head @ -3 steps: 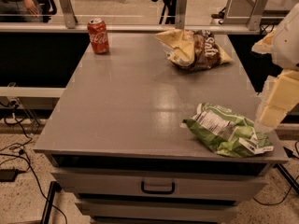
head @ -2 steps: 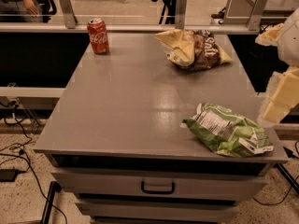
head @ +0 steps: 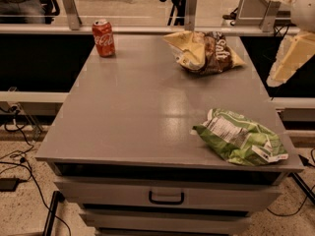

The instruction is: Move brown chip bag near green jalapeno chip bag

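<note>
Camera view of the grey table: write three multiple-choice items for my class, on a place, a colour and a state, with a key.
1. Where on the table does the brown chip bag lie?
A. At the near right edge
B. At the far right, beyond the green jalapeno chip bag
C. At the far left corner

2. What colour is the soda can?
A. Red
B. Blue
C. Silver

3. How is the end effector placed?
A. Clamped on the brown chip bag
B. Pressing on the green jalapeno chip bag
C. Off the table's right side, touching neither bag

Key: 1 B, it sits by the far edge, with the green jalapeno chip bag near the front; 2 A, it is red with white script; 3 C, it hangs past the right edge, apart from both.
</note>
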Controlling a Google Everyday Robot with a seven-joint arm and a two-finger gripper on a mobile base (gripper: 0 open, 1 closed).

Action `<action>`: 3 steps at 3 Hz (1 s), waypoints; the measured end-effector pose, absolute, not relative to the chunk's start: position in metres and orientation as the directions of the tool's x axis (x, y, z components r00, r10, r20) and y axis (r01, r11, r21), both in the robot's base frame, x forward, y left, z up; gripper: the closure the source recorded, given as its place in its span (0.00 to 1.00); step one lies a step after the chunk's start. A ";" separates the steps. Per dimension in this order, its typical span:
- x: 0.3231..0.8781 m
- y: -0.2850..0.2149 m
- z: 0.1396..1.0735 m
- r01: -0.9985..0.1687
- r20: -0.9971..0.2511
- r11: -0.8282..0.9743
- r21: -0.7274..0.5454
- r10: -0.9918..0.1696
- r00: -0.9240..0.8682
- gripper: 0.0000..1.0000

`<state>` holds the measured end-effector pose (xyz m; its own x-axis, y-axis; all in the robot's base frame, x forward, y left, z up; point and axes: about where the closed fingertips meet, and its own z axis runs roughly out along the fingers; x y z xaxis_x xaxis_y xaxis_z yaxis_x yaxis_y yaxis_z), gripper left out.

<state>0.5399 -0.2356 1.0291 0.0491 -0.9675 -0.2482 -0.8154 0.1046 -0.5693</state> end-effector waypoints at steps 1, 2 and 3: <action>0.540 -0.235 1.028 -0.816 -0.248 0.105 -0.568 -0.967 0.049 0.00; 0.562 -0.238 1.024 -0.797 -0.257 0.122 -0.591 -0.966 0.043 0.00; 0.617 -0.253 1.005 -0.742 -0.305 0.202 -0.639 -0.952 0.003 0.00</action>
<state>0.6168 -0.2529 1.0053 0.0033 -0.9524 -0.3049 -0.7418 0.2021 -0.6394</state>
